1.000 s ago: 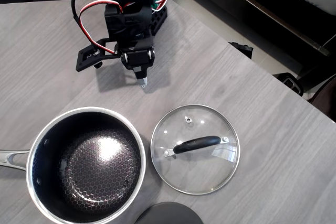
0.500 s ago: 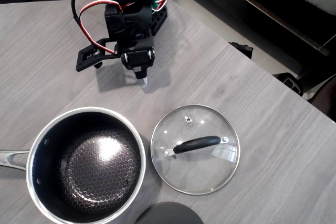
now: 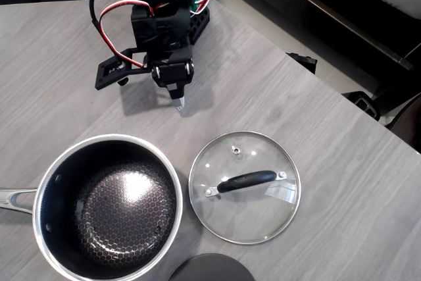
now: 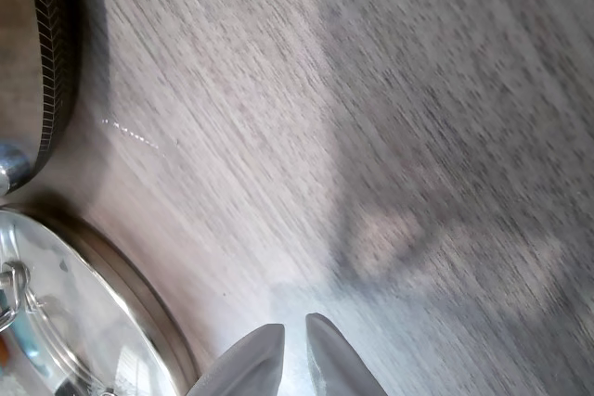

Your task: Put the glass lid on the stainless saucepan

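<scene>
Glass lid [image 3: 245, 187] lies flat on the surface [image 3: 316, 116], handle side up, near the bottom edge of the overhead view, right of centre. Its black bar handle [image 3: 247, 180] has its long axis roughly left-right, right end tilted slightly toward the top edge; steam vent [image 3: 235, 151] sits on the side facing the arm. Stainless saucepan [image 3: 108, 206] stands just beside it on the left, rims near, touching or not I can't tell; honeycomb interior open upward, long steel handle [image 3: 14, 198] pointing out past the left edge. A dark grey disc [image 3: 212, 268] is cut off at the bottom edge, between pan and lid. Hand [image 3: 178, 102] hangs well apart from both, up near the arm base [image 3: 164, 4], tips pointing down toward the surface. In the wrist view the hand [image 4: 295, 345] has its fingertips [image 4: 327, 350] nearly together with a thin gap, grasping nothing; lid rim [image 4: 111, 275] shows at lower left.
</scene>
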{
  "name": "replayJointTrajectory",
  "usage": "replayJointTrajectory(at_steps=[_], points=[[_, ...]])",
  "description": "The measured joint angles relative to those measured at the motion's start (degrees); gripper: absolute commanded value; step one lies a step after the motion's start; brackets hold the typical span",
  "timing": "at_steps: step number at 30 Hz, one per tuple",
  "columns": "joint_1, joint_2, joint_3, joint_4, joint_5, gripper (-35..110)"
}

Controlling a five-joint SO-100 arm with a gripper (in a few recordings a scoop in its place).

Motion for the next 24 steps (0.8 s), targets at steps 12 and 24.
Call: replayJointTrajectory(at_steps=[12, 24], points=[[-0.7, 0.0, 0.0, 0.0, -0.1, 0], [0.7, 0.0, 0.0, 0.0, 0.0, 0]])
